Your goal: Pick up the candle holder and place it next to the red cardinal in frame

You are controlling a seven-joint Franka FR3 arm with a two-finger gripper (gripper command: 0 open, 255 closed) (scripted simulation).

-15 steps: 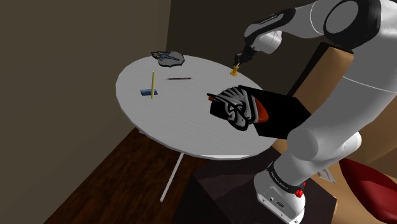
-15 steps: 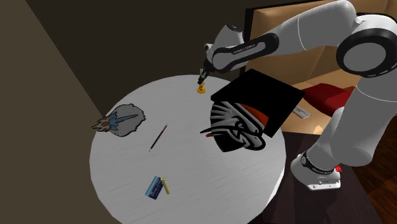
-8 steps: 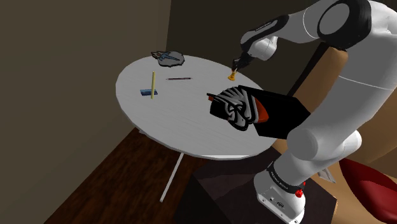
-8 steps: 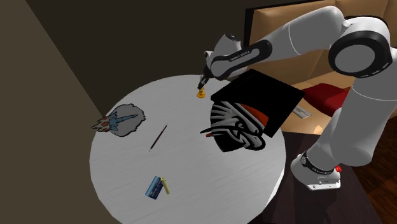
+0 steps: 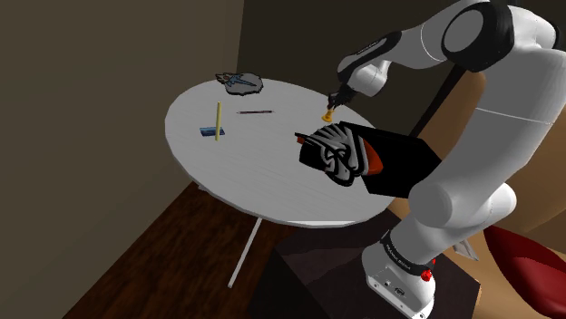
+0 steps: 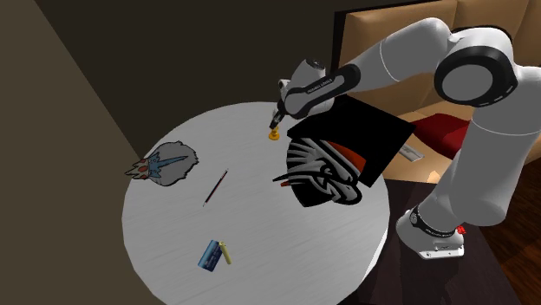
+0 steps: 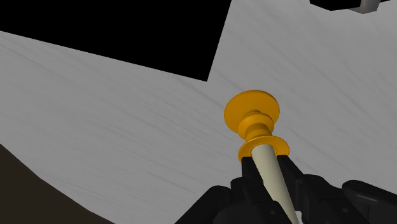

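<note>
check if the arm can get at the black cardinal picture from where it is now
Likely yes: the end effector, shut on the orange candle holder, hangs right beside the black square picture of a red cardinal, with bare round white table between them.

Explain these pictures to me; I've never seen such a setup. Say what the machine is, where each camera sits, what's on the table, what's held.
It is a white robot arm on a box, ending in two black jaws; the pictures are simulator renders. One camera stands beside the arm's base, looking down over the round white table. A second looks down from higher up, at another side. The third sits on the hand and looks along the jaws. On the table lie a black picture with a red and white bird's head, a thin dark stick, a blue block with a yellow stick and a grey-blue flat piece. The jaws are shut on a small golden candle holder with a cream candle, near the picture's corner.
</note>
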